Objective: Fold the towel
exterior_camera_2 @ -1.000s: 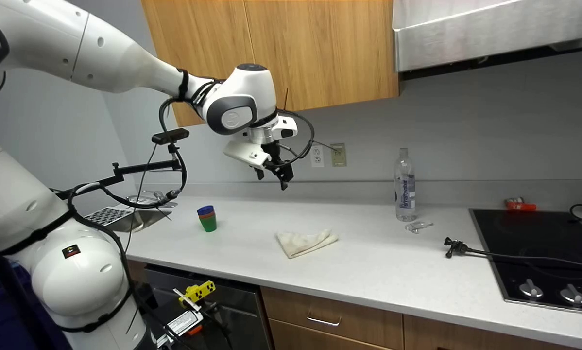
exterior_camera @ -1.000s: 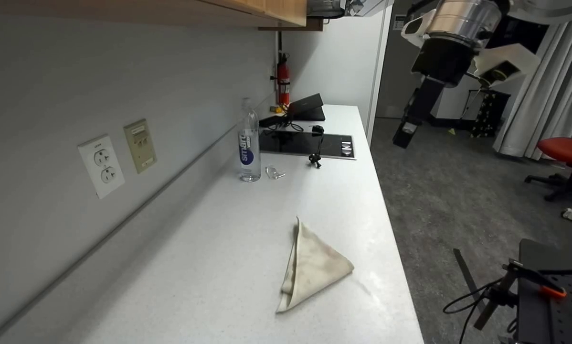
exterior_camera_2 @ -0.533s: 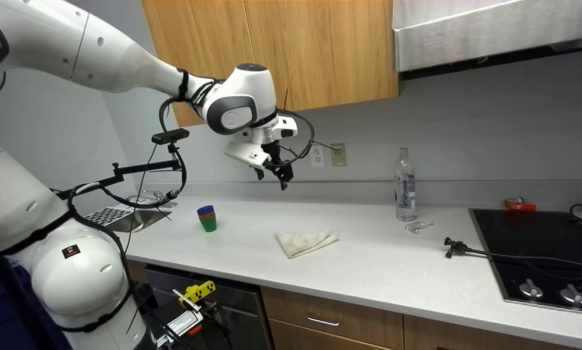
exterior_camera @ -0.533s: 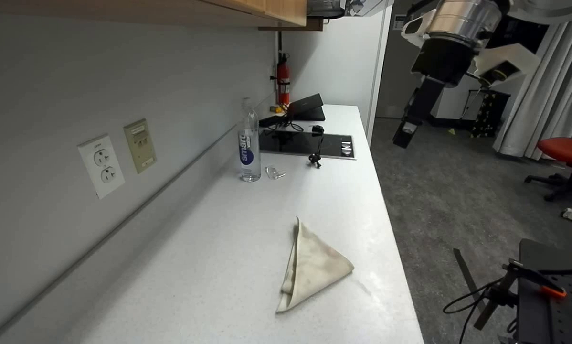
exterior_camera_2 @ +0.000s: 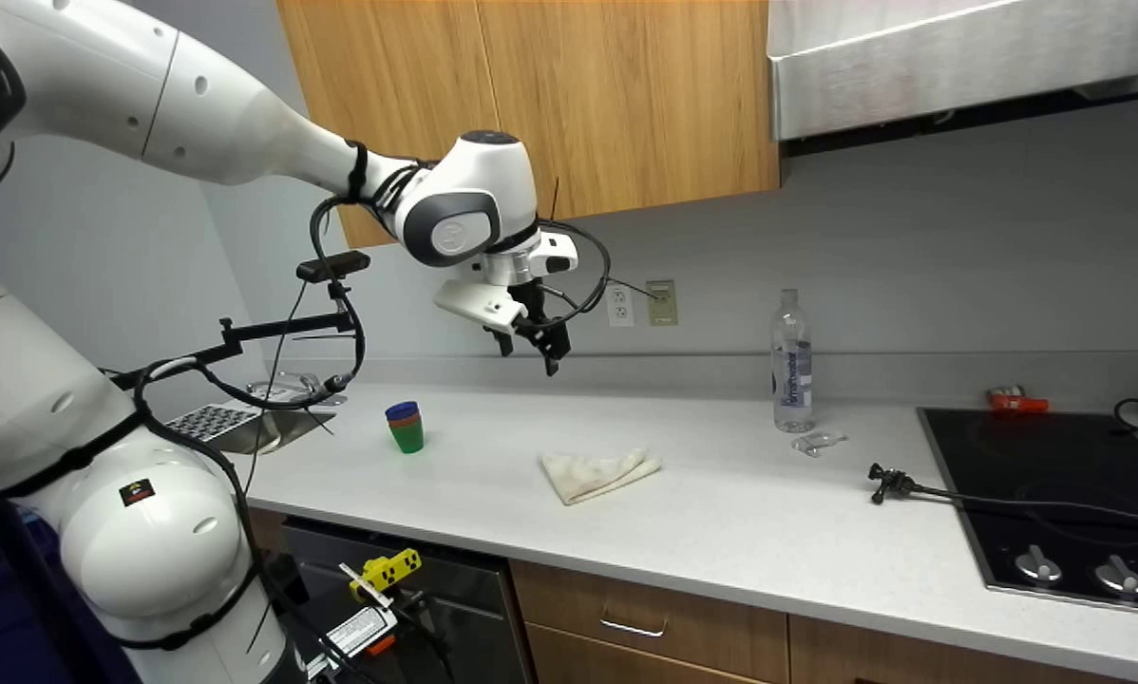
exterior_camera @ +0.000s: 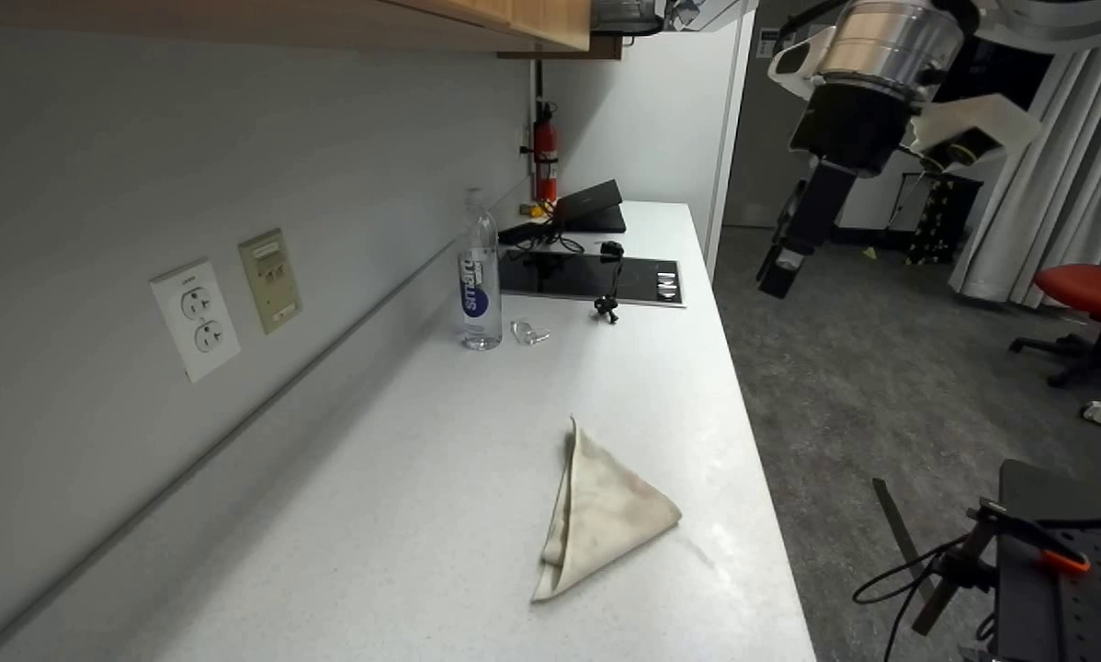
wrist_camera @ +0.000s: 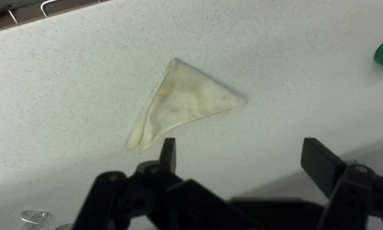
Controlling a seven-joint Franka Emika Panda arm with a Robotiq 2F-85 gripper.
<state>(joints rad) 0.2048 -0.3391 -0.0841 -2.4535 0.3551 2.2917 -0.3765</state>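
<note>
Cream towel (wrist_camera: pixel 190 100), one, lying on the counter (exterior_camera_2: pixel 721 513) between a stack of cups (exterior_camera_2: pixel 405 427) and a clear bottle (exterior_camera_2: pixel 792 380). From left to right in the wrist view: two overlapping layers ending in separate tips; a thin, softly creased, roughly triangular face with faint brownish stains; a single corner. Above the counter hangs one hand (wrist_camera: pixel 239 140), its two black fingers (wrist_camera: pixel 169 153) spread wide and apart from the towel. Counted from left to right in an exterior view: one white robot arm (exterior_camera_2: pixel 237 123); one steel sink (exterior_camera_2: pixel 293 426); the cups, three showing, blue, reddish and green from the top down; the bottle, one, upright and lettered "smart"; one small transparent object (exterior_camera_2: pixel 819 443) just beside its base, identity unclear; one small black stand (exterior_camera_2: pixel 897 483), trailing a cable (exterior_camera_2: pixel 935 491) onto one black cooktop (exterior_camera_2: pixel 1053 465) with two knobs (exterior_camera_2: pixel 1037 567). The counter is white and finely speckled. Behind and above it, left to right: wooden wall cabinets (exterior_camera_2: pixel 607 95); a grey wall (exterior_camera_2: pixel 911 247) bearing one white double outlet (exterior_camera_2: pixel 619 304) and one beige wall plate (exterior_camera_2: pixel 662 302); a metal range hood (exterior_camera_2: pixel 968 76). Farther off in an exterior view, again left to right: one red fire extinguisher (exterior_camera: pixel 546 156), dark grey floor (exterior_camera: pixel 817 395), a pale curtain (exterior_camera: pixel 1061 184) and one red office chair (exterior_camera: pixel 1088 285).
</note>
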